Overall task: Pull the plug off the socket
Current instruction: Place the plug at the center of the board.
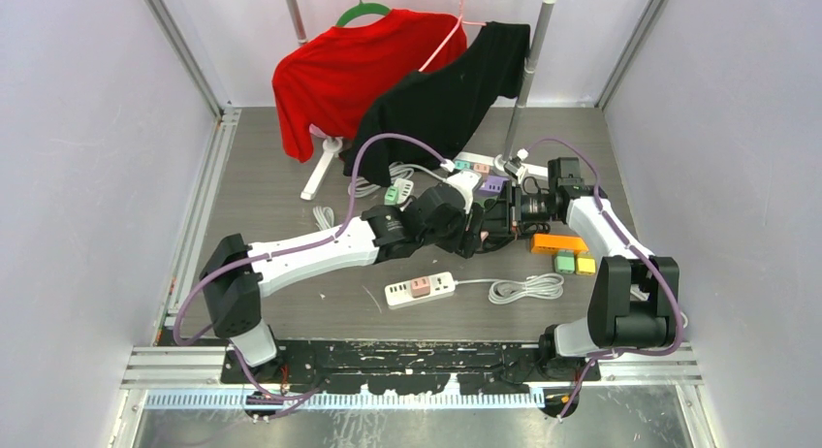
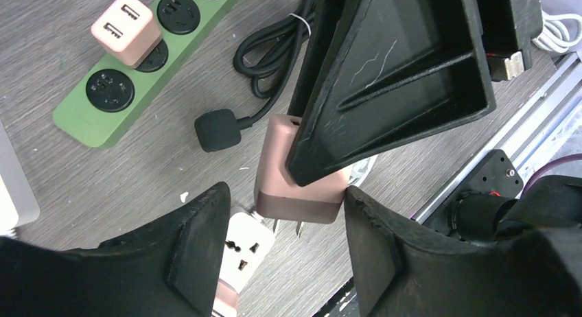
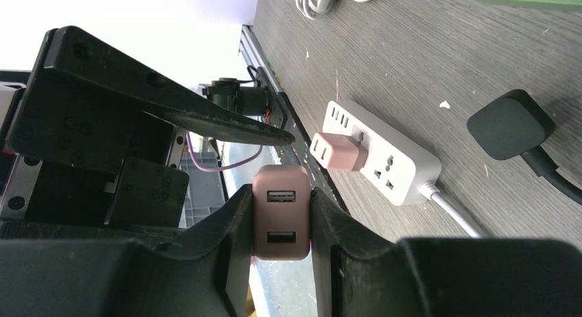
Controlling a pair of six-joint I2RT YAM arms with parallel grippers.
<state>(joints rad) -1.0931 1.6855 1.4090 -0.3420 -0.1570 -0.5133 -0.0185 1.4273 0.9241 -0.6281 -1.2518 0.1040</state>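
Note:
A brown-pink USB plug (image 3: pixel 281 221) hangs in the air, and my right gripper (image 3: pixel 281 193) is shut on its sides. The left wrist view shows the plug (image 2: pixel 274 159) with its two bare prongs pointing down, clear of any socket. My left gripper (image 2: pixel 285 193) stands open around the plug's lower end. Its right finger (image 2: pixel 370 228) touches the plug and its left finger (image 2: pixel 206 228) stands apart. Below lies a white socket strip (image 2: pixel 243 252) with an empty socket facing up. In the top view both grippers meet mid-table, left (image 1: pixel 465 220) and right (image 1: pixel 499 218), hiding the plug.
A green socket strip (image 2: pixel 130 70) carries a pale pink charger (image 2: pixel 125 29), with a black plug and cable (image 2: pixel 218 130) beside it. The white strip (image 3: pixel 384 156) holds a pink charger (image 3: pixel 336 151). Coloured blocks (image 1: pixel 559 244) lie right; shirts on a rack (image 1: pixel 407 75) hang behind.

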